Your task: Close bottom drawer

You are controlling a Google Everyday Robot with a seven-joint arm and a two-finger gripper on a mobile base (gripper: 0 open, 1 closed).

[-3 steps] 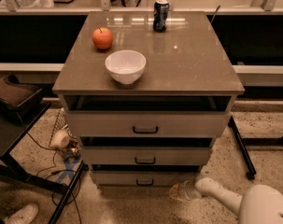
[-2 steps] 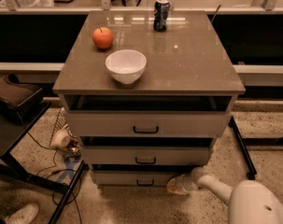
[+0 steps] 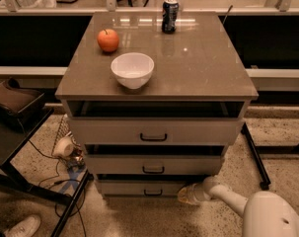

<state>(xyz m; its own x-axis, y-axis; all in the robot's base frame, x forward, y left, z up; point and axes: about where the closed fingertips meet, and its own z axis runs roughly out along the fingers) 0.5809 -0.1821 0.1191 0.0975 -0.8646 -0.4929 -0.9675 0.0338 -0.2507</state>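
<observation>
The bottom drawer (image 3: 139, 187) is the lowest and narrowest front of the grey-beige cabinet, with a small black bar handle (image 3: 153, 192). It sticks out a little, less than the two drawers above it. My gripper (image 3: 186, 195) is at the end of the white arm low on the right. It sits at floor level against the right end of the bottom drawer's front.
The middle drawer (image 3: 154, 165) and the top drawer (image 3: 154, 131) are both pulled out. On the cabinet top stand a white bowl (image 3: 132, 69), an apple (image 3: 108, 40) and a soda can (image 3: 169, 16). A black stand (image 3: 20, 147) and cables lie at left, a black leg (image 3: 255, 154) at right.
My arm has moved only slightly along the floor, keeping the gripper at the bottom drawer's front. The drawers look unchanged.
</observation>
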